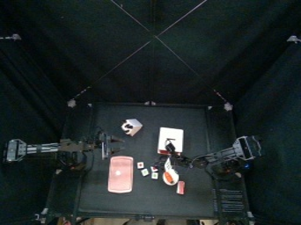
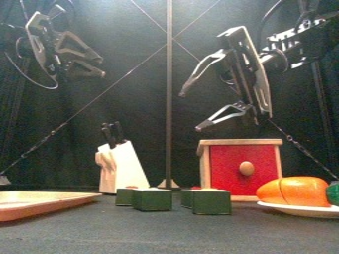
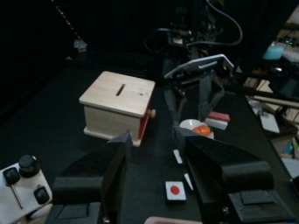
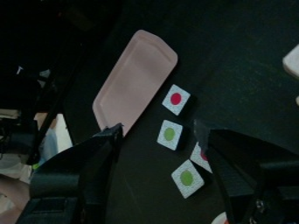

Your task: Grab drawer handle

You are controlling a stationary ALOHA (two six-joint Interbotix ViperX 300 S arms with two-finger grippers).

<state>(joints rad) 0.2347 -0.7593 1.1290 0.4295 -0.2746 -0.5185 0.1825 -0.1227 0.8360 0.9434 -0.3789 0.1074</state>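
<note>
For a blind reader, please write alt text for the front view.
The right gripper hangs open above a wooden box whose red drawer has a round knob. A knife block stands to the left, with green blocks in front.

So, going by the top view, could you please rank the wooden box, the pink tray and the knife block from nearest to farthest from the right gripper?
1. Wooden box, just beside the right gripper.
2. Pink tray, toward the left front.
3. Knife block, left rear; close to the tray's distance, so this order is tentative.
</note>
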